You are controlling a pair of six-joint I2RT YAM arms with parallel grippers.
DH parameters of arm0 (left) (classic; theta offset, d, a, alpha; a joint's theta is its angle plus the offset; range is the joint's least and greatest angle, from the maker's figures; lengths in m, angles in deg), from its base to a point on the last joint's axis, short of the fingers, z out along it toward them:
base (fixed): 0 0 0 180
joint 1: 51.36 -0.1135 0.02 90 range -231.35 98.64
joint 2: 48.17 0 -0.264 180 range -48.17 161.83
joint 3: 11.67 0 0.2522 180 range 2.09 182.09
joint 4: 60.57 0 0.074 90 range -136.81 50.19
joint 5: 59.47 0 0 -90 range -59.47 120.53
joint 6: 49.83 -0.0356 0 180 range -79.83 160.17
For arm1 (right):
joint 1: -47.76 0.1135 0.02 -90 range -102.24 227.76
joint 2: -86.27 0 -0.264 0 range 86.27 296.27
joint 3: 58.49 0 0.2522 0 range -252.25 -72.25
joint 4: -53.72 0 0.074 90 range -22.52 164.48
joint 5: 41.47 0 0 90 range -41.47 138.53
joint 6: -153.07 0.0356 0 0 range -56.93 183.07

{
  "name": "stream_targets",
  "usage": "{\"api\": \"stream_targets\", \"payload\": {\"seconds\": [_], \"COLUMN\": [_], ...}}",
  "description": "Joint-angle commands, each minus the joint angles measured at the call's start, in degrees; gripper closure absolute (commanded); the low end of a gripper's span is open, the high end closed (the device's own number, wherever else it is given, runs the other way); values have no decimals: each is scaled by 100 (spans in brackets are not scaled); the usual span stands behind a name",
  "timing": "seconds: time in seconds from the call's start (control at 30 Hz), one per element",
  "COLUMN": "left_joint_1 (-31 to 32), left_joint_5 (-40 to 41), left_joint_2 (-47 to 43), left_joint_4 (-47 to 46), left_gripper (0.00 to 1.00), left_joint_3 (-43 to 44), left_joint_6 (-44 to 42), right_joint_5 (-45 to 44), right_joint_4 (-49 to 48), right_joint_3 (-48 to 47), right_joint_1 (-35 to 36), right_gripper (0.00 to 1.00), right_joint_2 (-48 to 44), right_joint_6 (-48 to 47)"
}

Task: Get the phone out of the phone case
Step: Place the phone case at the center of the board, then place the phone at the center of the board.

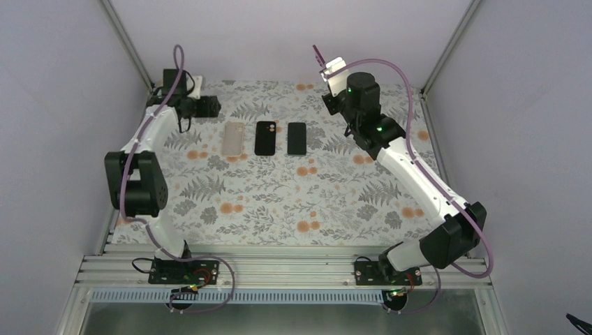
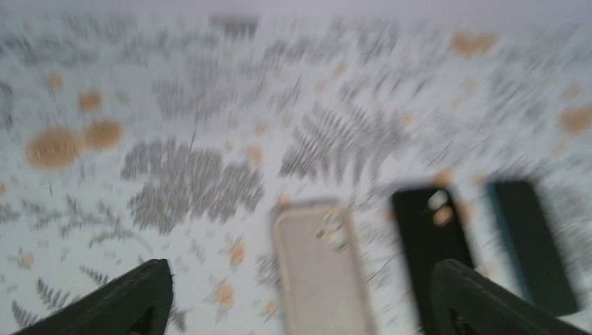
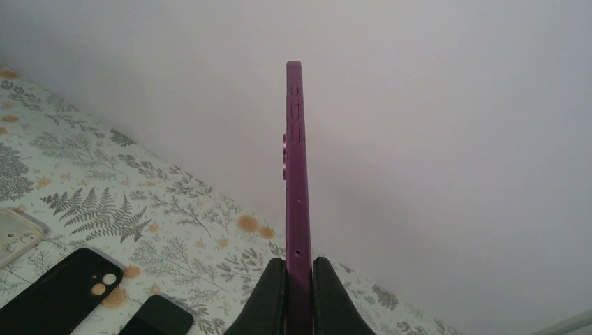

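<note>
My right gripper point(image 1: 329, 70) is raised at the back of the table and shut on a purple phone point(image 3: 296, 167). The phone stands upright and edge-on between the fingers point(image 3: 269, 293), showing its side buttons and SIM tray. On the mat lie a pale translucent case point(image 1: 234, 138), a black case with a camera cutout point(image 1: 265, 137) and a dark phone point(image 1: 297, 138), side by side. My left gripper point(image 1: 209, 107) is open and empty at the back left. Its blurred wrist view shows the pale case point(image 2: 317, 269) between its fingers point(image 2: 139, 293), below them.
A floral mat point(image 1: 279, 202) covers the table. Metal frame posts point(image 1: 447, 49) and grey walls close in the back corners. The black case point(image 3: 63, 293) and dark phone point(image 3: 157, 317) also show low in the right wrist view.
</note>
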Motion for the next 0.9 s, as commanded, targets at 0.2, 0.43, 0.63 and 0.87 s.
{"api": "stream_targets", "payload": {"seconds": [0.2,0.43,0.63,0.87], "left_joint_1": [-4,5,5,59], "left_joint_5": [-2010,-3863,-5030,-5503], "left_joint_2": [-885,-1093,-1312,-1449], "left_joint_4": [-340,-1277,-2757,-3919], "left_gripper": [0,0,0,0], "left_joint_3": [1101,1307,646,-58], "left_joint_6": [798,1850,3262,4383], "right_joint_5": [-115,-764,-1536,-1903], "right_joint_4": [-806,-1711,-3151,-4665], "right_joint_3": [-450,-93,683,1549], "right_joint_1": [201,664,1150,1634], "right_gripper": [96,96,96,96], "right_joint_2": [-48,-65,-114,-163], "right_joint_6": [-1005,-2136,-3625,-5084]}}
